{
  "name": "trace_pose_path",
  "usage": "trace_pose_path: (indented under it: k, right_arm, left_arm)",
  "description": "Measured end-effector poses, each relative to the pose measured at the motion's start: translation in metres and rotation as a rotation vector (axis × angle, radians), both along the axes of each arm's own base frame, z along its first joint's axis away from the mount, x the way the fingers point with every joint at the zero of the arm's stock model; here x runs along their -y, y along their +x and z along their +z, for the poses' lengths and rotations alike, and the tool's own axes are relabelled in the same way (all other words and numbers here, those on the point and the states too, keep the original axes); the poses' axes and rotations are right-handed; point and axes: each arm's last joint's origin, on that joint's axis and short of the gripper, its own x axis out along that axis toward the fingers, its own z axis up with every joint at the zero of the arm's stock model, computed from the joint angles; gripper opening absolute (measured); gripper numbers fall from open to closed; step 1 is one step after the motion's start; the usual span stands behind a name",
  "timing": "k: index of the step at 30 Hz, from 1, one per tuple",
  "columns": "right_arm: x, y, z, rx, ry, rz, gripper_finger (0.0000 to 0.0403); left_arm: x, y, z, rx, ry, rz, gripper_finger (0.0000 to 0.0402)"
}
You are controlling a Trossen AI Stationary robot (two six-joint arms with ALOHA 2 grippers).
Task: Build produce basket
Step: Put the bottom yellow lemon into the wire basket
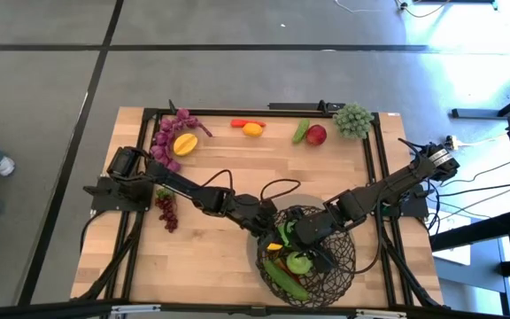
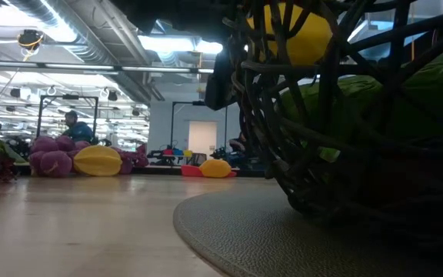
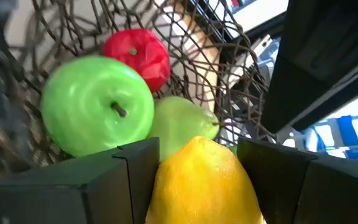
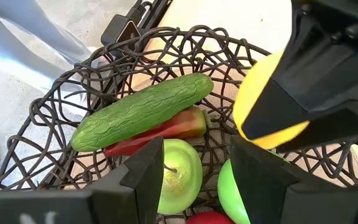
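The basket (image 1: 312, 257) was a round bowl of dark, twisted twigs with an open mesh, and it stood on a grey round mat (image 2: 229, 231) at the near edge of the pale wooden worktop (image 1: 228, 168). Inside it lay a long bumpy cucumber (image 4: 143, 112), a glossy red chili (image 4: 160, 132), a smooth green apple (image 3: 98, 106), a pale green pear (image 3: 182, 124) and a red apple (image 3: 138, 56). The left claw (image 3: 197, 165) was over the basket with its fingers closed on a matte yellow lemon (image 3: 204, 180). The right claw (image 4: 194, 168) hung just beside it, also over the basket, half open and empty. Purple grapes (image 1: 171, 137), green grapes (image 1: 354, 120) and other fruits lay along the far edge of the worktop.
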Motion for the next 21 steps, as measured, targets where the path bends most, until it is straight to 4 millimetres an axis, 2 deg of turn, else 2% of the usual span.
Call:
trace_pose_path:
  k: [15,21]
  right_arm:
    - [0.0,0.0,0.0,0.0,0.0,0.0,0.0177]
    - [0.0,0.0,0.0,0.0,0.0,0.0,0.0177]
  left_arm:
    - [0.016,-0.003,0.002,0.033,0.014,0.003,0.0198]
    - [0.016,-0.004,0.001,0.018,0.016,0.002,0.0249]
